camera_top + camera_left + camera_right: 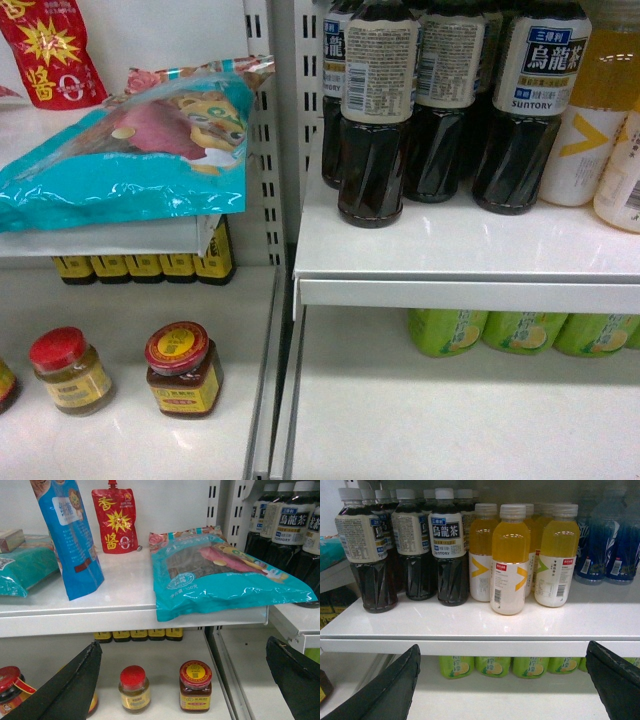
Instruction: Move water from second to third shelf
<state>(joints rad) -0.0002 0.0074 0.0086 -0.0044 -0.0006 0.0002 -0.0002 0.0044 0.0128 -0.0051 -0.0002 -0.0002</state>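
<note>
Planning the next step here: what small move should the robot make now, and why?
Probably shift the view along the shelves: the blue water bottles show only at the right end, past the dark tea bottles and yellow drinks. Left gripper and right gripper are open.

White metal shelving in two bays, split by slotted uprights (268, 190). Glossy white shelf (470, 250) on the right, set a little lower than the left shelf (120, 607). Plain pale back wall (165, 505) behind. Soft, even light, with faint glare on the shelf tops.
</note>
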